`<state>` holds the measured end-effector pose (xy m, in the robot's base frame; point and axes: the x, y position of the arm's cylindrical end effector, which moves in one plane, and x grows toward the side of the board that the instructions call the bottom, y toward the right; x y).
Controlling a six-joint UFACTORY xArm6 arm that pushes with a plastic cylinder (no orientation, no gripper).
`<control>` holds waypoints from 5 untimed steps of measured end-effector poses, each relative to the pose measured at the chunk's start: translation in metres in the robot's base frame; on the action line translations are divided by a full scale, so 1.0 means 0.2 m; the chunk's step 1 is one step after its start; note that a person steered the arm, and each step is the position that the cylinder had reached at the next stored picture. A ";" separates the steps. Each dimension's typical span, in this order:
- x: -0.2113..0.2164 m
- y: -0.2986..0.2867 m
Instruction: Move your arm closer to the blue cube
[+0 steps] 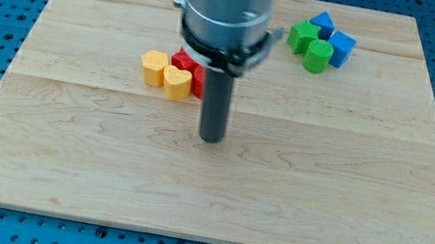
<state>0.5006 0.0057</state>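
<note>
The blue cube (340,48) sits near the view's top right, touching a green cylinder (318,55). A second blue block (322,23) and a green star-like block (303,36) lie just to its left. My tip (211,138) rests on the board near the middle, well to the lower left of the blue cube. Just up and left of my tip lie a yellow heart (176,82), a yellow hexagonal block (154,66) and red blocks (187,63), partly hidden behind the rod.
The wooden board (347,199) lies on a blue perforated table. The arm's grey body (225,2) covers the board's top middle.
</note>
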 end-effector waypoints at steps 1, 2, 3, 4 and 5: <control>0.02 0.05; 0.02 0.05; 0.03 0.04; 0.05 0.08; -0.07 0.45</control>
<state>0.4867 0.0958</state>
